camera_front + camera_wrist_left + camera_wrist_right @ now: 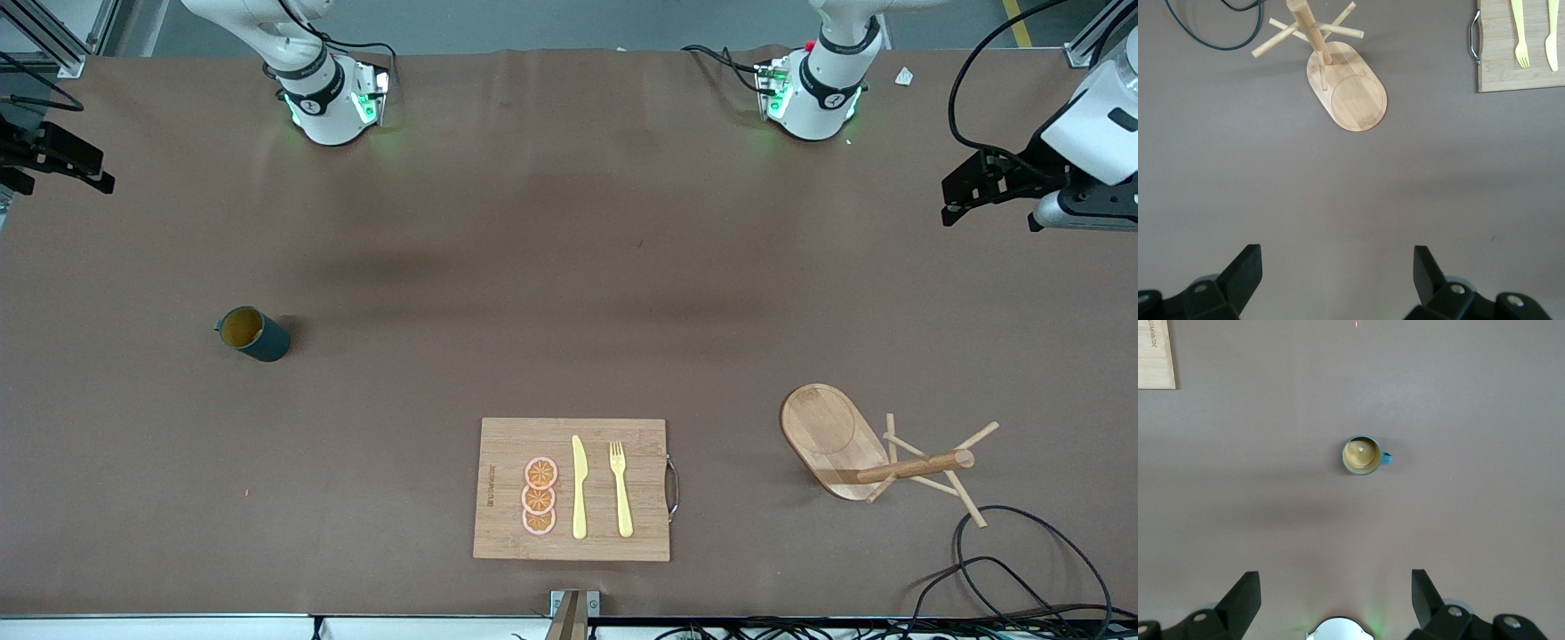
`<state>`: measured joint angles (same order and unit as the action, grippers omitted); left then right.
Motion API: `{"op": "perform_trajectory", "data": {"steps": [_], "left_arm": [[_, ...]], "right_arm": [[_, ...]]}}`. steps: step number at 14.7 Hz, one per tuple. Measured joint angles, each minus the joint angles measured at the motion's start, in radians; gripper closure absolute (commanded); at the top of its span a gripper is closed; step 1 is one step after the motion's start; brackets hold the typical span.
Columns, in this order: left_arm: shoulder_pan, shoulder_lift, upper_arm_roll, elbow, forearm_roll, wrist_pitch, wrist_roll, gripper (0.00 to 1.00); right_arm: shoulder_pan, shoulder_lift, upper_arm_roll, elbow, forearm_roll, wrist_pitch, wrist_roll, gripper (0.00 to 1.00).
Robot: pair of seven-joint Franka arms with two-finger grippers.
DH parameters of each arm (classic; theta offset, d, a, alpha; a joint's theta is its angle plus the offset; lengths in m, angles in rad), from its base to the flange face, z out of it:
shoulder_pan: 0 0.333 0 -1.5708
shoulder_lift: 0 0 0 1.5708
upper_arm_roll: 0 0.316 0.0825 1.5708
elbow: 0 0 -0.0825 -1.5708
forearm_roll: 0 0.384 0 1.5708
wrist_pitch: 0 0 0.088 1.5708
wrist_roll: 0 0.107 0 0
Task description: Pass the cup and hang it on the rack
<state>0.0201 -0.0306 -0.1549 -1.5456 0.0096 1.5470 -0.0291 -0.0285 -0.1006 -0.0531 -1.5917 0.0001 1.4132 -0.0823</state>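
Observation:
The dark teal cup [253,333] with its ochre inside stands upright on the table toward the right arm's end; it also shows in the right wrist view [1361,455], handle to one side. The wooden rack [876,453] stands on its oval base toward the left arm's end, and shows in the left wrist view [1351,93]. My right gripper [89,169] is open and empty, high over the table's edge at its own end, well apart from the cup [1336,587]. My left gripper [953,203] [1338,267] is open and empty, high over its own end, apart from the rack.
A wooden cutting board [573,489] with a metal handle lies near the front edge, bearing a yellow knife [579,487], a yellow fork [621,489] and orange slices [540,496]. Black cables [1022,569] loop on the table beside the rack.

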Motion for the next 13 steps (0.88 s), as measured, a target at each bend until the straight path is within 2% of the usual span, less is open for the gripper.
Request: {"op": "perform_trajectory", "data": {"steps": [13], "left_arm": [[0.005,-0.002,0.004,0.002,0.000,-0.002,-0.012,0.00]], "right_arm": [[-0.001,0.000,-0.001,0.000,0.000,0.000,-0.003,0.00]]}}
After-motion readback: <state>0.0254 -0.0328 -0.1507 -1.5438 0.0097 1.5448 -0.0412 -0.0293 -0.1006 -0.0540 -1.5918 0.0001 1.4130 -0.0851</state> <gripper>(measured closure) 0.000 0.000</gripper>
